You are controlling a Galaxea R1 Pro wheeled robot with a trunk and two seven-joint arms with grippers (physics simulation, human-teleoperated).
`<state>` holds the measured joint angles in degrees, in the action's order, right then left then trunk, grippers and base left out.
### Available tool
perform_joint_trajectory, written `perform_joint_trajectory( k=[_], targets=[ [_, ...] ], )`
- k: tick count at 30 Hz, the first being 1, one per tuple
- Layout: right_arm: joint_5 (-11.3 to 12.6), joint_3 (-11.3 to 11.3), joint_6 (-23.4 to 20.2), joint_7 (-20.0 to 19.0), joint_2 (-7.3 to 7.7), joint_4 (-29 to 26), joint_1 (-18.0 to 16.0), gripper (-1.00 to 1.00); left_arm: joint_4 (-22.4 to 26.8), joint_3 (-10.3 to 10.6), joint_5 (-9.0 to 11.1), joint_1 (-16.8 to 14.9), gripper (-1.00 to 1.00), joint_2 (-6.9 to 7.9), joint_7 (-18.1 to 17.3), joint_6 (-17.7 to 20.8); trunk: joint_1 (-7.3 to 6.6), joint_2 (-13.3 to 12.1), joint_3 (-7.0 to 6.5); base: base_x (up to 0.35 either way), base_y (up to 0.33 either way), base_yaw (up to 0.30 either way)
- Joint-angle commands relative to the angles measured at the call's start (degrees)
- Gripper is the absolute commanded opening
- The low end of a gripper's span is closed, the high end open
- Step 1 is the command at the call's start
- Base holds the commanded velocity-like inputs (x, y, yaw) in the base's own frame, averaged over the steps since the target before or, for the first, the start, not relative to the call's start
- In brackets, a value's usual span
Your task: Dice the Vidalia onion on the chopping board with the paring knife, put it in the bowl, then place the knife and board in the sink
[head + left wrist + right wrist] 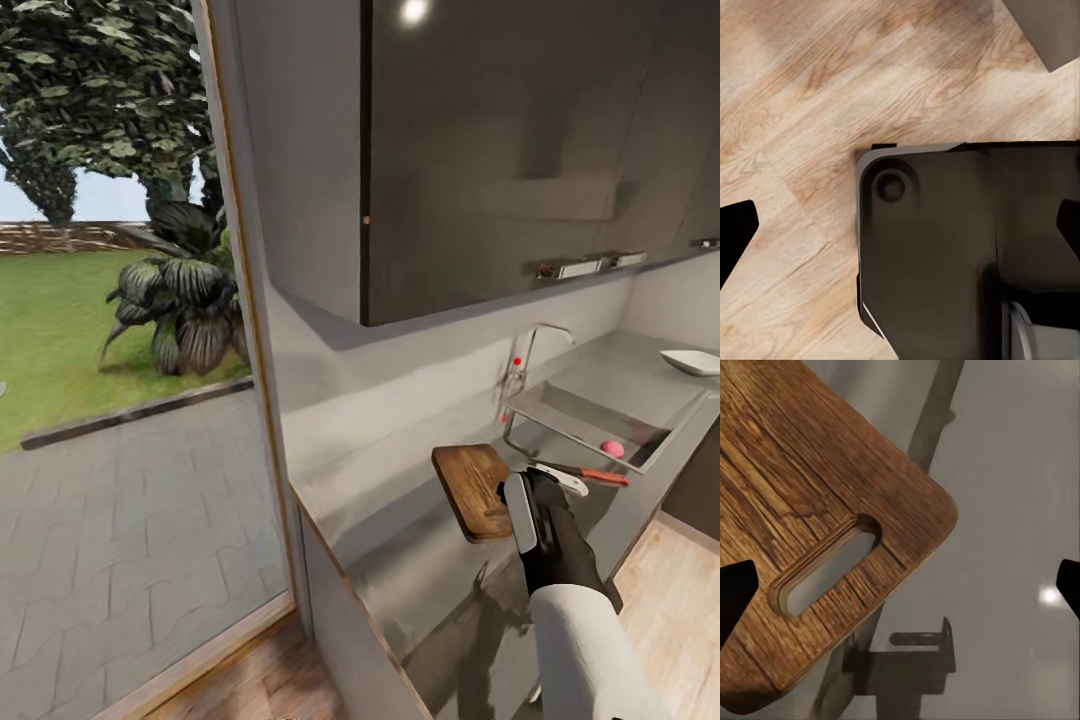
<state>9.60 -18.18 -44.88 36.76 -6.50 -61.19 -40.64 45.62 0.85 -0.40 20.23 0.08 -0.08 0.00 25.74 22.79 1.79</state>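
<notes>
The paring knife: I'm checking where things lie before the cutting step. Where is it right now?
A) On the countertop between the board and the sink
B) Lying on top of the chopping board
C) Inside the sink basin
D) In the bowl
A: in the head view the paring knife lies on the countertop, beside the chopping board and short of the sink.

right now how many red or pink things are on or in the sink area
3: a small red knob at the faucet base, a pink round thing down in the sink, and the paring knife with its red-orange handle on the countertop beside it. More may be hidden.
</notes>
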Motion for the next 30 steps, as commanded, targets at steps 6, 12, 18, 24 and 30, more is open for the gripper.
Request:
perform_joint_trajectory(
  k=[6,12,18,24,30],
  targets=[
    [0.60,-0.05,-0.04,0.50,-0.02,-0.04,-0.06,1.00,0.06,0.03,-0.04,0.01,1.00,0.01,-0.01,0.00,0.04,0.13,0.68,0.019,-0.018,0.000],
    [0.60,-0.04,-0.04,0.50,-0.01,0.00,-0.06,1.00,0.04,0.03,-0.04,-0.01,1.00,0.01,-0.01,0.00,0.04,0.13,1.22,0.002,-0.002,0.000],
    [0.60,-0.01,0.03,0.50,-0.10,0.01,-0.06,1.00,-0.01,0.03,0.00,0.00,1.00,0.01,-0.01,0.00,0.04,0.13,1.77,0.000,0.000,0.000],
    [0.59,-0.01,0.05,0.50,-0.12,0.01,-0.06,1.00,-0.16,0.03,-0.04,-0.01,1.00,0.01,-0.01,0.00,0.04,0.13,2.32,0.000,0.000,0.000],
    [0.52,-0.01,0.29,0.50,-0.09,0.02,-0.06,1.00,-0.20,0.03,-0.04,0.00,1.00,0.01,-0.01,0.00,0.04,0.13,2.86,0.000,0.000,0.000]
  ],
)
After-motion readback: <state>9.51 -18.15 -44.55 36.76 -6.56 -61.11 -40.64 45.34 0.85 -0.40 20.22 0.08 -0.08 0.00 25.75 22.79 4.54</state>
